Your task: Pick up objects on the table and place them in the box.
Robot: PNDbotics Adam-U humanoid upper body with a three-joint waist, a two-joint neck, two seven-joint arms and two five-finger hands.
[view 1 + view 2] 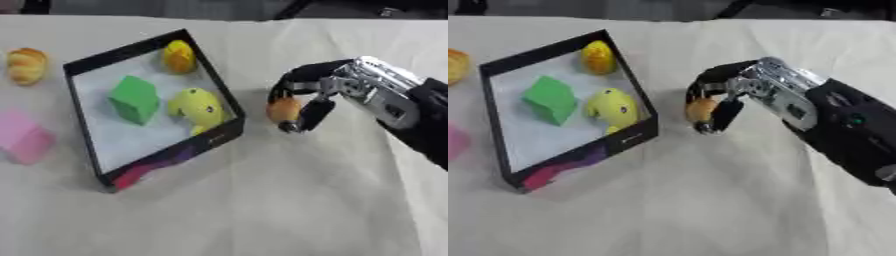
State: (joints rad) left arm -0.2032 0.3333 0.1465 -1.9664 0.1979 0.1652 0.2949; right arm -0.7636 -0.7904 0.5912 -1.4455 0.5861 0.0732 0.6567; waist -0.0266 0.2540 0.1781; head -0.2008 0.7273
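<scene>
A small orange object (283,109) sits right of centre, pinched in the curled fingers of the right hand (350,90), just right of the black-walled box (87,132) holding a green block (134,99) and two yellow toys.

This looks to me like a test bench in a lab or demo room, not a home. The surface (262,210) in front of me is covered edge to edge with a plain cream cloth, creased in places. On it sit only practice props: a black-walled box (224,92) with soft toys inside, a pink block (24,136) and a toy bread roll (26,65). Beyond the far edge I see dark, blurred shapes.
</scene>
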